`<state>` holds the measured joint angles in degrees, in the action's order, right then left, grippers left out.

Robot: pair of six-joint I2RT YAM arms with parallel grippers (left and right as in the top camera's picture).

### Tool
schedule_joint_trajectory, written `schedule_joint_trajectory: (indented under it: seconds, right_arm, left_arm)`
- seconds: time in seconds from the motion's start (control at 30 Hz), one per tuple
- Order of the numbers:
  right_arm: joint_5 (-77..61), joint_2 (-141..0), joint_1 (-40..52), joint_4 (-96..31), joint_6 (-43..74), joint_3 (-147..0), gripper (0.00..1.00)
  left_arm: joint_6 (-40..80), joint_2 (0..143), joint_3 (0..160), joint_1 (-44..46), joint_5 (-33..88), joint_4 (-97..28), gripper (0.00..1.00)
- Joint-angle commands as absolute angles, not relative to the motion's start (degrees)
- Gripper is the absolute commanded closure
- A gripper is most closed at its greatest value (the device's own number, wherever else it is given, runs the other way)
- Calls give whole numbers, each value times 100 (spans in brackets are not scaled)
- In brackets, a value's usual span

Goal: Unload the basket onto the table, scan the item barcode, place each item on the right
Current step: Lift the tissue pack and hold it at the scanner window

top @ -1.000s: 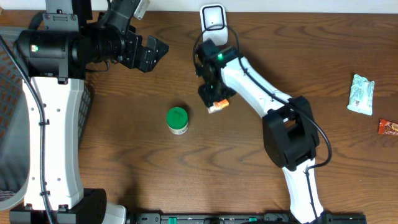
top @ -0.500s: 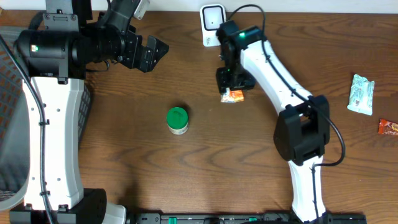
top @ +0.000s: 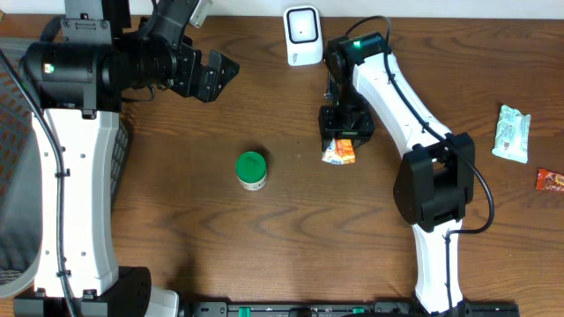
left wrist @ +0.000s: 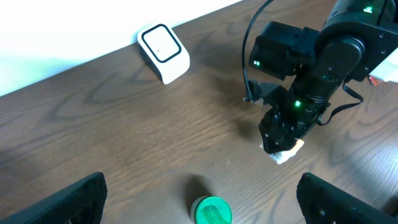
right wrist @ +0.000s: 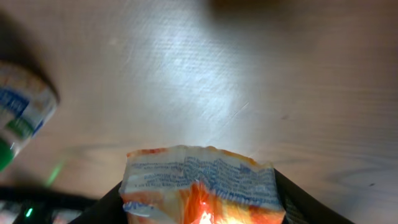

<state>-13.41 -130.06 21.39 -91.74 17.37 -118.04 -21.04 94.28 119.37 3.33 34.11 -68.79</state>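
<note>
An orange and white snack packet hangs in my right gripper, which is shut on it, just right of the table's middle. In the right wrist view the packet fills the space between the dark fingers, its printed white end pointing away over the wood. The white barcode scanner stands at the back edge, behind and left of the packet; the left wrist view shows the scanner and the packet too. My left gripper is open and empty, raised at the back left.
A green-lidded jar stands left of the packet, below my left gripper in its wrist view. A pale green wrapped packet and a red one lie at the far right edge.
My right arm has swung right and toward the front, carrying the packet from in front of the scanner to a spot farther from it. The left arm has not moved.
</note>
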Motion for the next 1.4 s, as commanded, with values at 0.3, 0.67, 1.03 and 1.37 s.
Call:
schedule_joint_trajectory:
  seconds: [0.3,0.67,1.03,1.37]
  right_arm:
    - [-1957,-12958,2104,-8635,1562,-11915,39]
    - [-1433,-12956,1946,-6733,1575,-12742,44]
    - [757,-12964,1938,-5192,1557,-13876,44]
    - [1109,-13168,1938,-3057,1450,-13402,50]
  left_arm:
    - [-2161,9445,11904,333,3378,-6886,2]
    - [-2158,9445,11904,333,3378,-6886,2]
    - [-2158,9445,11904,333,3378,-6886,2]
    - [-2158,9445,11904,333,3378,-6886,2]
